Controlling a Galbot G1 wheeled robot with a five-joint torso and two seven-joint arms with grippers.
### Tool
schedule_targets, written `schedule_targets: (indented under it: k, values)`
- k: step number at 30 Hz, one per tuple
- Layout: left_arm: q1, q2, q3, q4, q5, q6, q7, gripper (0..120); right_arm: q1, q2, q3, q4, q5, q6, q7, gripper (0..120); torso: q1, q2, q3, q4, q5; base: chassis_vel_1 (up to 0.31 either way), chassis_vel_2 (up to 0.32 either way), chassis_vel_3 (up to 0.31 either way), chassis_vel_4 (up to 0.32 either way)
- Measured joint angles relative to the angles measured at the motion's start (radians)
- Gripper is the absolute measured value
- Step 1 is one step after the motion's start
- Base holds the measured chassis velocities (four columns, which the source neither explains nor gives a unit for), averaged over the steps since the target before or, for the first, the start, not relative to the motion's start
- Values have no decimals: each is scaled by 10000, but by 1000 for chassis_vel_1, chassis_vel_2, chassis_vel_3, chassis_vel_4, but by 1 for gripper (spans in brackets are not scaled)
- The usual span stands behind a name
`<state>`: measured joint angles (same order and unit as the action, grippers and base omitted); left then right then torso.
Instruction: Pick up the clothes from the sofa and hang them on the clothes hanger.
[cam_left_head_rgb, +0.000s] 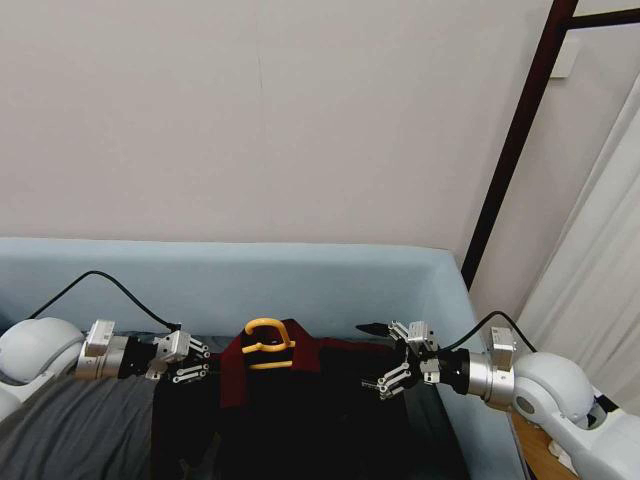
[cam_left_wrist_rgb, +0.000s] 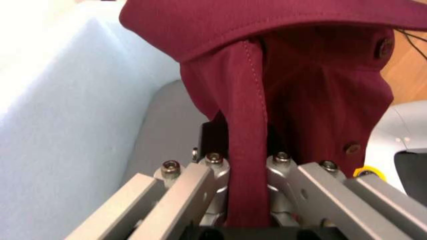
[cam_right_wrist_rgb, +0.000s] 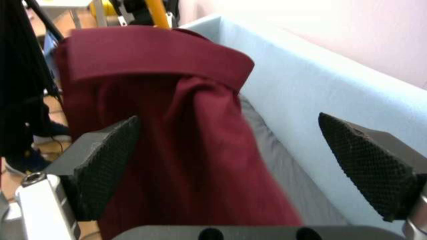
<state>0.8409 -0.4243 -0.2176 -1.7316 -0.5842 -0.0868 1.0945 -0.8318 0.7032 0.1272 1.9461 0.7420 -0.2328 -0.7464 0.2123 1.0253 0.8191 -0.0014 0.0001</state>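
- In the lower left of the head view, the left tool was level with the garment's left shoulder. In the left wrist view its fingers were closed on a fold of maroon cloth that ran straight up between them.
- In the lower right of the head view, the right tool faced inward at the opposite shoulder. It was open: in the right wrist view its pads stood wide apart with the shirt's shoulder between them. I could not tell whether the near pad touched the cloth.
- The maroon shirt hung between the two tools in the lower centre of the frame, above the sofa's grey seat. Its shoulder line ran left to right from one tool to the other.
- The yellow hanger sat inside the collar, its hook rising about midway along that line.
- Behind them the pale blue sofa back crossed the middle of the frame.
- Farthest off, a dark rack pole rose in the upper right. It stood on the right tool's side, so the right arm looked nearer to it, and the shirt would probably have to travel rightward and up.
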Motion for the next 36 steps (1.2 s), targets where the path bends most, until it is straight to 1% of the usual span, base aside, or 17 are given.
schedule_targets:
  k: [3, 7, 9, 10, 14, 15, 16, 18, 20, 21, 22, 26, 27, 32, 36]
  values:
    - [-258, -165, 384, 42, 164, -14, 8, 1, 185, 22, -308, -331, -519, -1, -177, 100, 0, 0, 0, 0, -1, 0, 0, 0, 0]
    - [-577, -241, 737, 174, 204, -76, 3, 1, 198, -14, -430, -585, -911, 25, -523, 100, 0, 0, 0, 0, -1, 0, 0, 0, 0]
    - [-895, -306, 1068, 290, 266, -132, 1, 1, 199, -26, -489, -748, -1149, 57, -786, 95, 0, 0, 0, -1, 0, 0, 0, 0, 0]
    - [-895, -306, 1068, 290, 266, -132, 1, 1, 199, -26, -489, -748, -1149, 57, -786, 95, 0, 0, 0, -1, 0, 0, 0, 0, 0]
    - [-1443, -474, 1607, 470, 423, -210, 1, 1, 226, -27, -580, -866, -1279, 115, -954, 77, 0, 0, 0, 0, 0, 0, 0, 0, 0]
    - [-1582, -533, 1748, 507, 478, -237, 3, 1, 245, -27, -610, -867, -1287, 119, -960, 74, 0, 0, 0, 0, -1, 0, 0, 0, 0]
    - [-1582, -533, 1748, 507, 478, -237, 3, 1, 245, -27, -610, -867, -1287, 119, -960, 74, 0, 0, 0, 0, -1, 0, 0, 0, 0]
    - [-1909, -681, 2063, 568, 635, -283, 18, 1, 299, -22, -703, -857, -1308, 123, -966, 64, -1, 0, 0, 0, 0, 0, 0, 0, 0]
    - [-2103, -771, 2243, 595, 712, -302, 36, 1, 330, -8, -759, -835, -1331, 124, -968, 58, 0, 0, 0, -1, -1, 0, 0, 0, 0]
    - [-2254, -869, 2368, 620, 787, -306, 59, 1, 362, 14, -812, -805, -1355, 125, -973, 52, 0, 0, 0, -2, -1, 0, 0, 0, 0]
    - [-2254, -869, 2368, 620, 787, -306, 59, 1, 362, 14, -812, -805, -1355, 125, -973, 52, 0, 0, 0, -2, -1, 0, 0, 0, 0]
    - [-2559, -1101, 2610, 760, 934, -308, 180, 1, 386, 48, -875, -706, -1373, 138, -1040, 34, -1, 0, -1, -1, -1, 0, 0, 0, 0]
    - [-2559, -1101, 2610, 760, 934, -308, 180, 1, 386, 48, -875, -706, -1373, 138, -1040, 34, -1, 0, -1, -1, -1, 0, 0, 0, 0]
    - [-2552, -1121, 2629, 876, 978, -392, 255, 1, 197, 8, -740, -779, -1580, 290, -1121, 12, -1, 0, 0, 1, -1, 0, 0, 0, 0]
    - [-2522, -1110, 2600, 876, 978, -445, 271, 1, 114, 1, -715, -753, -1701, 363, -1116, 8, -1, 0, -1, -1, -1, 0, 0, 0, 0]
